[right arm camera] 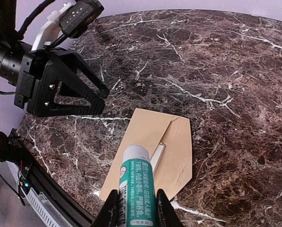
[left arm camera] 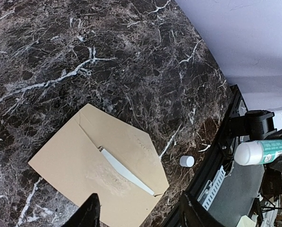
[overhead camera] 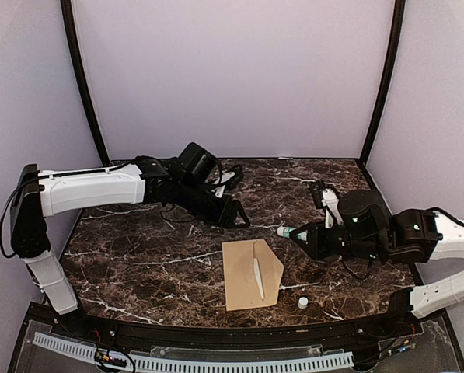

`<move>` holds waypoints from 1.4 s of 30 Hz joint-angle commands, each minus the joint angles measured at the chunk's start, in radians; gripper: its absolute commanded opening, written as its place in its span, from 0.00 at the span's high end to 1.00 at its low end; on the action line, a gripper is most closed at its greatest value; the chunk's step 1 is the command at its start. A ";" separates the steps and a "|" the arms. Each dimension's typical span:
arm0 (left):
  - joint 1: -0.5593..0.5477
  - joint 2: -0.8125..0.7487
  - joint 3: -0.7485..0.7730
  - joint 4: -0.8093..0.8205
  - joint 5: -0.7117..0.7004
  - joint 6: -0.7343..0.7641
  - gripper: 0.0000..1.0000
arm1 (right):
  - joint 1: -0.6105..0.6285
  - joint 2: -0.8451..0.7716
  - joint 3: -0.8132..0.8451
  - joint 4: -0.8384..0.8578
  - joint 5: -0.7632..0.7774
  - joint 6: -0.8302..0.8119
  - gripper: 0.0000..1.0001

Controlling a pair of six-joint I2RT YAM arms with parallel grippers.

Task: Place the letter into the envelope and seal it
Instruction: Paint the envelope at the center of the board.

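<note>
The tan envelope [overhead camera: 243,272] lies flat near the table's front edge, its flap [overhead camera: 272,268] folded open to the right. A thin white strip of the letter [overhead camera: 258,278] shows at its mouth; the rest is hidden inside. My left gripper [overhead camera: 233,212] hovers behind the envelope, open and empty; its wrist view shows the envelope [left arm camera: 79,161] and letter edge [left arm camera: 126,172] below the left gripper [left arm camera: 138,216]. My right gripper [right arm camera: 137,213] is shut on a green glue stick [right arm camera: 137,189], uncapped tip forward, to the right of the envelope [right arm camera: 145,137].
A small white cap [overhead camera: 302,301] sits on the marble just right of the envelope, near the front edge [left arm camera: 187,161]. A dark rail runs along the table's front. Purple walls close the back and sides.
</note>
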 commanded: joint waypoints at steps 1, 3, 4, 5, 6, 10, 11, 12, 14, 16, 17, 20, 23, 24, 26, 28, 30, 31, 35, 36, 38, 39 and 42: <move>0.002 -0.015 0.034 -0.140 -0.003 0.130 0.46 | -0.036 0.033 0.035 -0.036 -0.039 -0.053 0.97; 0.002 -0.029 -0.004 -0.106 -0.030 0.158 0.47 | -0.038 0.068 0.046 -0.046 -0.051 -0.054 0.97; 0.002 -0.027 -0.015 -0.096 -0.043 0.180 0.48 | -0.037 0.086 0.052 -0.051 -0.056 -0.053 0.98; 0.002 -0.024 -0.034 -0.071 -0.048 0.190 0.49 | -0.038 0.105 0.060 -0.059 -0.058 -0.041 0.98; 0.002 -0.011 -0.043 -0.060 -0.050 0.212 0.50 | -0.038 0.119 0.067 -0.064 -0.061 -0.033 0.99; 0.002 0.041 -0.099 0.048 -0.032 0.279 0.55 | -0.037 0.134 0.048 -0.019 -0.086 -0.001 0.99; 0.002 0.050 -0.113 0.081 -0.027 0.289 0.56 | -0.037 0.130 0.036 -0.007 -0.087 0.015 0.99; 0.002 0.069 -0.117 0.093 -0.018 0.309 0.57 | -0.037 0.121 0.025 0.008 -0.085 0.032 0.99; 0.002 0.094 -0.122 0.107 -0.026 0.349 0.59 | -0.036 0.099 -0.008 0.042 -0.095 0.056 0.99; 0.002 0.113 -0.124 0.112 -0.067 0.366 0.64 | -0.036 0.086 -0.034 0.060 -0.112 0.073 0.98; 0.002 0.116 -0.136 0.120 -0.072 0.362 0.66 | -0.036 0.085 -0.040 0.059 -0.116 0.086 0.98; 0.002 0.131 -0.193 0.198 -0.045 0.319 0.68 | -0.035 0.087 -0.043 0.023 -0.121 0.151 1.00; 0.001 0.154 -0.178 0.184 -0.016 0.299 0.71 | -0.030 0.076 -0.053 0.008 -0.141 0.194 1.00; 0.001 0.156 -0.175 0.186 -0.013 0.298 0.72 | -0.027 0.073 -0.061 0.018 -0.151 0.199 1.00; -0.001 0.158 -0.179 0.198 -0.006 0.282 0.73 | -0.024 0.080 -0.072 0.049 -0.178 0.201 1.00; -0.005 0.162 -0.185 0.220 0.013 0.263 0.75 | -0.017 0.099 -0.076 0.079 -0.194 0.195 1.00; -0.020 0.174 -0.188 0.230 0.019 0.259 0.76 | -0.007 0.131 -0.064 0.080 -0.185 0.188 1.00; -0.023 0.191 -0.187 0.226 0.018 0.261 0.76 | 0.000 0.148 -0.053 0.074 -0.176 0.188 1.00; -0.041 0.239 -0.175 0.211 0.018 0.266 0.79 | 0.029 0.201 -0.018 0.064 -0.148 0.192 1.00; -0.048 0.244 -0.169 0.210 0.020 0.266 0.81 | 0.036 0.212 -0.015 0.066 -0.141 0.194 1.00; -0.052 0.251 -0.166 0.211 0.022 0.265 0.82 | 0.049 0.231 -0.009 0.066 -0.124 0.201 1.00; -0.054 0.252 -0.167 0.211 0.020 0.265 0.83 | 0.055 0.239 -0.006 0.064 -0.117 0.207 1.00; -0.057 0.259 -0.167 0.207 0.001 0.269 0.84 | 0.065 0.253 -0.001 0.063 -0.108 0.226 1.00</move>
